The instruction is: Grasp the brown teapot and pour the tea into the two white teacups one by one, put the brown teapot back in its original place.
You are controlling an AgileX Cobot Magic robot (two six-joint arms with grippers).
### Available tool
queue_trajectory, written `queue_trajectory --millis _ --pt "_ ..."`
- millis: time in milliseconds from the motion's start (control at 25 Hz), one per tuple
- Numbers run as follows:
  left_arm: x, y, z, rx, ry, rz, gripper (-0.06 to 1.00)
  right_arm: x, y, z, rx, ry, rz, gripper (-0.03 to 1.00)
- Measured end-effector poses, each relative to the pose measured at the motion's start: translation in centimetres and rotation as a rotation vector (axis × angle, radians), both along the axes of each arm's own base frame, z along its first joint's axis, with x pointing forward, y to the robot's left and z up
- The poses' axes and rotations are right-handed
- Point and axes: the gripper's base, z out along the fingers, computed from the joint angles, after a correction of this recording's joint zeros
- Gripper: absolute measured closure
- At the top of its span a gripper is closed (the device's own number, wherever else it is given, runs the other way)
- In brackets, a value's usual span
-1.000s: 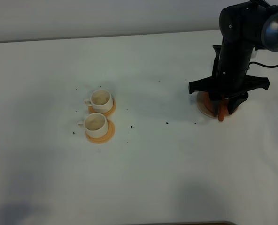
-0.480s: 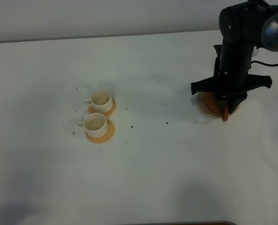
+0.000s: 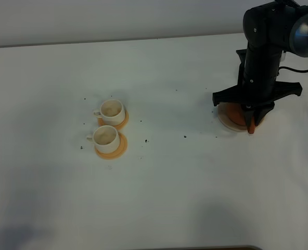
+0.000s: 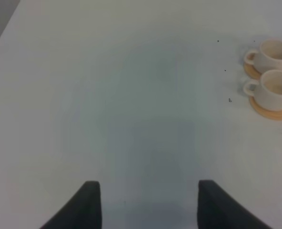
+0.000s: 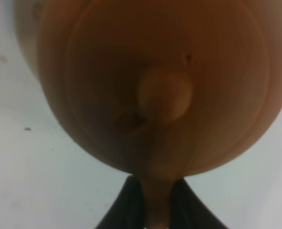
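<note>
Teapots: one brown teapot (image 3: 232, 113) is counted, at the far right of the table (image 3: 169, 187)
Teacups: two white teacups are counted, one (image 3: 112, 110) just behind the other (image 3: 105, 136), on the left part of the table and well apart from the teapot
Orange coasters: two are counted, one (image 3: 124, 123) under the back cup and one (image 3: 120, 149) under the front cup
Beige coaster: one (image 3: 225, 123) is counted, and the teapot is set on it
Inside the cups: only pale cream insides are seen from above
Inside the teapot: it is hidden, because the lid (image 5: 165, 93) with its round knob is sat on top
Right gripper (image 3: 250, 125): it is lowered over the teapot, and its two dark fingers (image 5: 131, 205) are closed tight on the teapot's handle (image 5: 156, 202)
Left gripper (image 4: 148, 205): it is spread wide with nothing between its fingers, held over bare table, and the two cups are seen off to one side
Specks: a few tiny dark bits are scattered on the table near the cups
</note>
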Motion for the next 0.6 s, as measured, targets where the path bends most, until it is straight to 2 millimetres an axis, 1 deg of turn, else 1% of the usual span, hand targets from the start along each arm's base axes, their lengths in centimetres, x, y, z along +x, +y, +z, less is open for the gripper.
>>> queue_trajectory --millis 280,480,600 --pt "0.0 0.0 0.0 0.000 0.000 0.000 0.49 -0.3 0.1 2.4 0.014 -0.063 0.033 0.88" --pt "0.0 0.0 0.0 -0.001 0.000 0.001 0.49 -0.5 0.1 3.2 0.014 -0.084 0.071 0.88" --pt "0.0 0.0 0.0 -0.001 0.000 0.001 0.49 -0.6 0.7 3.6 -0.003 -0.107 0.152 0.88"
